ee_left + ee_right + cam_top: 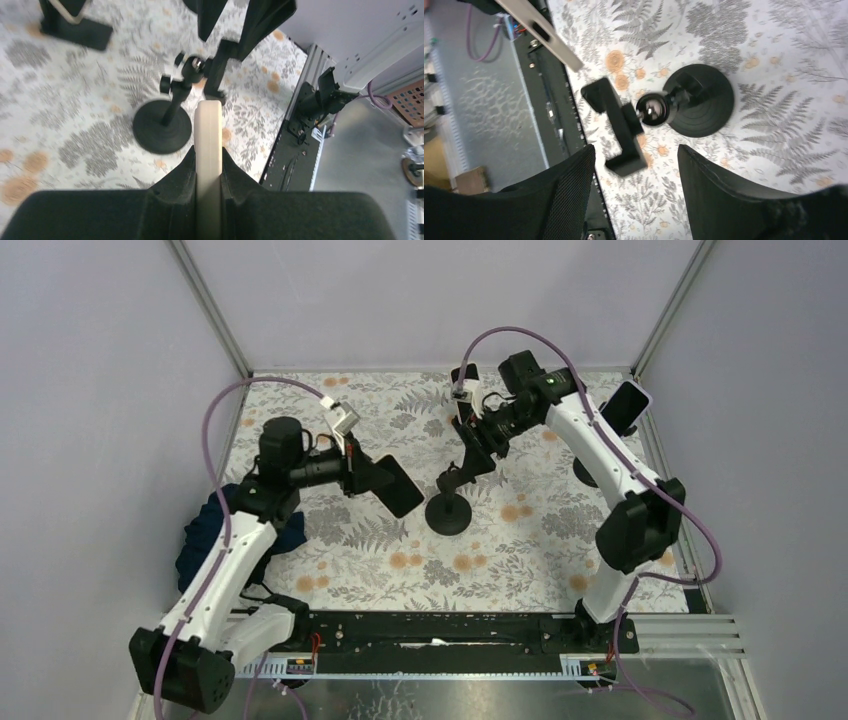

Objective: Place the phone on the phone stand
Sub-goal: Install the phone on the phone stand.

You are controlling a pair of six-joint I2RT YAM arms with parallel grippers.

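Overhead, the left gripper (pixel 372 475) clamps the phone (pixel 400 488), its long axis pointing toward the phone stand (pixel 450 512) just beside it. Left wrist: phone edge-on, stand ahead. Right wrist: the right gripper (pixel 636 170) gapes (empty) over the cradle (pixel 616 125).

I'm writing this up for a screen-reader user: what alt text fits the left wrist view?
The left hand grips a phone edge-on, its pale side pointing toward a black phone stand with a round base on the fern-patterned table. The right hand hovers by the stand's top.
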